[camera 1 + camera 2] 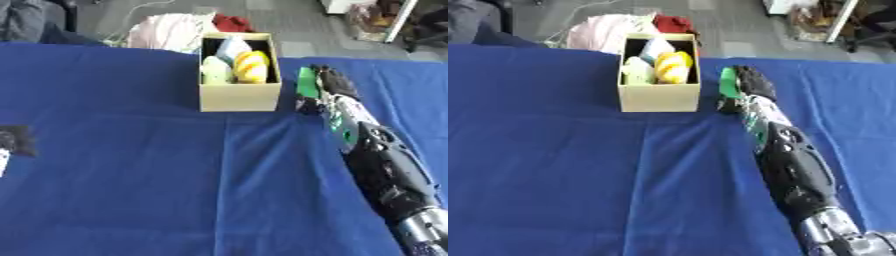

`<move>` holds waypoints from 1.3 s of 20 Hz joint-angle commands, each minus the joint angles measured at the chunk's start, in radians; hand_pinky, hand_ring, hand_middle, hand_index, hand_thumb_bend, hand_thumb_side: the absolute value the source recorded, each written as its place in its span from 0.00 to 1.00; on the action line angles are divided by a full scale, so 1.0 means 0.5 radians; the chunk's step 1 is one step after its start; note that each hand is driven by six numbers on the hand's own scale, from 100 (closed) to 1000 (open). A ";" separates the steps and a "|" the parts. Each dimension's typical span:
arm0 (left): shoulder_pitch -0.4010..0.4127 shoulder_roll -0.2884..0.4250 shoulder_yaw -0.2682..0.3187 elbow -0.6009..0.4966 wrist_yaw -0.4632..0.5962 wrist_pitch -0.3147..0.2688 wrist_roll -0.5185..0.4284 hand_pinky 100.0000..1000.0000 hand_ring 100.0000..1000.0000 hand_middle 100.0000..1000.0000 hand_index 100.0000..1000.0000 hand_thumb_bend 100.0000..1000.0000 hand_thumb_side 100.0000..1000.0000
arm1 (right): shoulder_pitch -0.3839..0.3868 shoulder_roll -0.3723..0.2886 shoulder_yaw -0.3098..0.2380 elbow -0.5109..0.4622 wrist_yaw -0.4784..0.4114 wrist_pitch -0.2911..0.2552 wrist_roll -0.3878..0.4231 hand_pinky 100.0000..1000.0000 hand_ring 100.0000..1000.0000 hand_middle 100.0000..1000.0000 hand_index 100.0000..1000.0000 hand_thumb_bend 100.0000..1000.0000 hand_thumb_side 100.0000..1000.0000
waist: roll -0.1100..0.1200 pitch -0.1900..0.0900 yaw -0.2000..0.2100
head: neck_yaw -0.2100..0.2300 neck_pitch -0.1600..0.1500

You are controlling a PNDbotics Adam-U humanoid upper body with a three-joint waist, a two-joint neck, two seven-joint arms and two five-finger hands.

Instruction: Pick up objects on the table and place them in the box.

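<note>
A tan cardboard box stands on the blue tablecloth at the far middle of the table. Inside it are a yellow thing, a pale green thing and a whitish one. My right hand lies just right of the box, its fingers curled round a flat bright green object that shows on the side facing the box. The black forearm runs back to the lower right corner. My left hand shows only as a dark shape at the left edge of the left eye view.
The blue cloth covers the whole table, with a crease running forward from the box. Beyond the far edge, a pink-white bundle and something red lie on the floor.
</note>
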 commanded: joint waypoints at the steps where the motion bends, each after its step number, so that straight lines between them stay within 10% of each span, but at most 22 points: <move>1: -0.027 0.032 0.013 -0.039 -0.006 -0.003 0.002 0.89 0.56 0.55 0.74 0.00 0.74 | -0.021 -0.035 -0.017 -0.060 0.005 0.019 -0.177 0.37 0.40 0.43 0.59 0.00 0.00 | 0.000 -0.010 -0.010 | -0.004 -0.007; 26: -0.016 0.017 -0.003 -0.022 0.029 -0.006 -0.016 0.89 0.56 0.55 0.74 0.00 0.73 | -0.187 0.139 0.197 -0.424 -0.293 -0.326 -0.124 0.45 0.42 0.43 0.59 0.00 0.00 | -0.027 -0.143 0.041 | -0.067 0.000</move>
